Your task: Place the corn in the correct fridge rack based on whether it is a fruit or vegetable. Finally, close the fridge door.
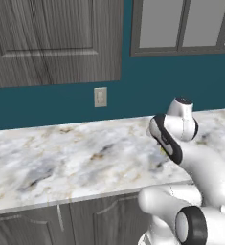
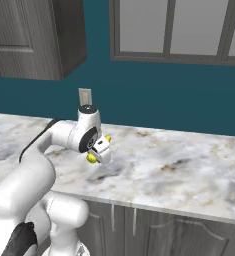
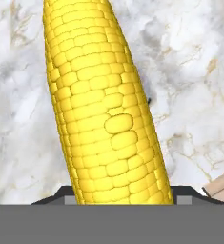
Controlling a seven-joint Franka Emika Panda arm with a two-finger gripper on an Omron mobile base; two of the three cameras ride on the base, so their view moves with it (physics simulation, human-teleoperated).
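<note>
Right base view showing the marble counter (image 2: 179,170) running wide under a teal wall, with the arm bending over it and holding the fingers (image 2: 100,151) just above the stone. Gripping the corn (image 2: 92,158) there, going by the yellow showing at both sides of the hand. Hand view confirming it: corn (image 3: 101,109) standing up close from the bottom edge, counter (image 3: 194,71) behind.

Carrying step under way, judging by the cob being off the counter and no fridge, rack or door appearing anywhere. Next move calling for driving or swinging toward the fridge, finding the vegetable rack, and keeping the grip firm on so small a cob.

Fingers showing on both sides of the cob in the hand view, but contact being inferred, not seen. Left base view hiding the hand behind the wrist (image 1: 174,131). Greenish end not being made out. Tan corner at the hand view's lower right staying unidentifiable.
</note>
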